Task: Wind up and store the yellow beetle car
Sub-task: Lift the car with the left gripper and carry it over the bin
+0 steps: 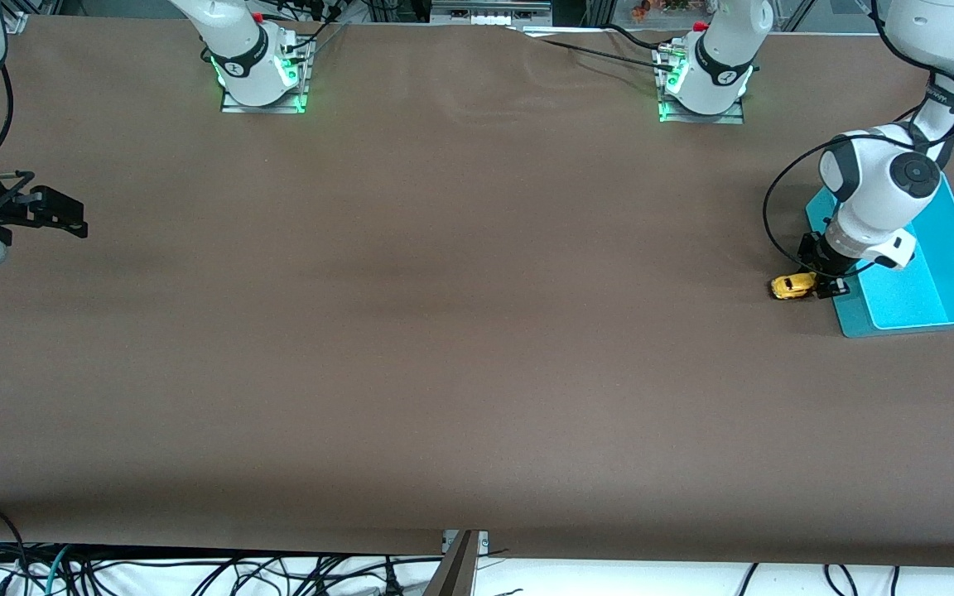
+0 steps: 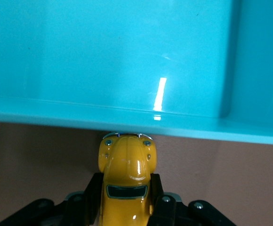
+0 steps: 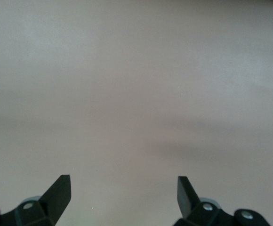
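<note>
The yellow beetle car (image 1: 792, 285) is at table level just beside the turquoise bin (image 1: 932, 277), on the side toward the right arm's end. My left gripper (image 1: 820, 284) is shut on the car's sides. In the left wrist view the car (image 2: 126, 162) sits between the black fingers (image 2: 93, 190) with one rounded end almost touching the bin's outer wall (image 2: 127, 56). Whether its wheels rest on the table I cannot tell. My right gripper (image 1: 46, 209) waits open and empty over the table at the right arm's end, and it also shows in the right wrist view (image 3: 124, 188).
The bin stands at the left arm's end of the table, and its inside shows nothing in it. The brown table (image 1: 444, 331) spreads between the arms. The arm bases (image 1: 262, 74) stand along the table's edge farthest from the camera.
</note>
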Robot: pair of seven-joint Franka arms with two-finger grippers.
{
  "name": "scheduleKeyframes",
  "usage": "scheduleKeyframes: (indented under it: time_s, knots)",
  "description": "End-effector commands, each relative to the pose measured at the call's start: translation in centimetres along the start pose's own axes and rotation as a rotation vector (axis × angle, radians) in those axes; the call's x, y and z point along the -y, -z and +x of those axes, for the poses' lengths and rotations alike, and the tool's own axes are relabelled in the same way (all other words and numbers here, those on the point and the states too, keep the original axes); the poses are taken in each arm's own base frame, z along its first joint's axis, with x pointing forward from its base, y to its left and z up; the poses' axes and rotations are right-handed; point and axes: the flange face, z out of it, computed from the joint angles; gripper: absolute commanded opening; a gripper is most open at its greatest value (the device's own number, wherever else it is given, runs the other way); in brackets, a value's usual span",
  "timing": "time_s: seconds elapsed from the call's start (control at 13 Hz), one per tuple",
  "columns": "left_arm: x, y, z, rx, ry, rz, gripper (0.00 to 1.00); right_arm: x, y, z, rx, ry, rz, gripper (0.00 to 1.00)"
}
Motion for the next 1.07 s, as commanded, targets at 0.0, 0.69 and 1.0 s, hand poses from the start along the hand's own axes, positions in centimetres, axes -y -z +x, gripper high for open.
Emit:
scheduleKeyframes:
  time_s: [0.0,0.69,1.0]
  knots:
    - [-0.2,2.85,-0.25,0.002,0.001,0.003,0.0,-0.22,0.45,-0.41,-0.008,-0.004,-0.006,1.0]
    - [-0.08,2.65,-0.57,0.004,-0.005,0.009,0.0,-0.3,0.43,-0.38,-0.008,-0.005,-0.004,1.0]
    - [-0.17,2.99,-0.63,0.004,-0.002,0.004,0.0,-0.3,0.37,-0.36,-0.008,-0.007,-0.004,1.0]
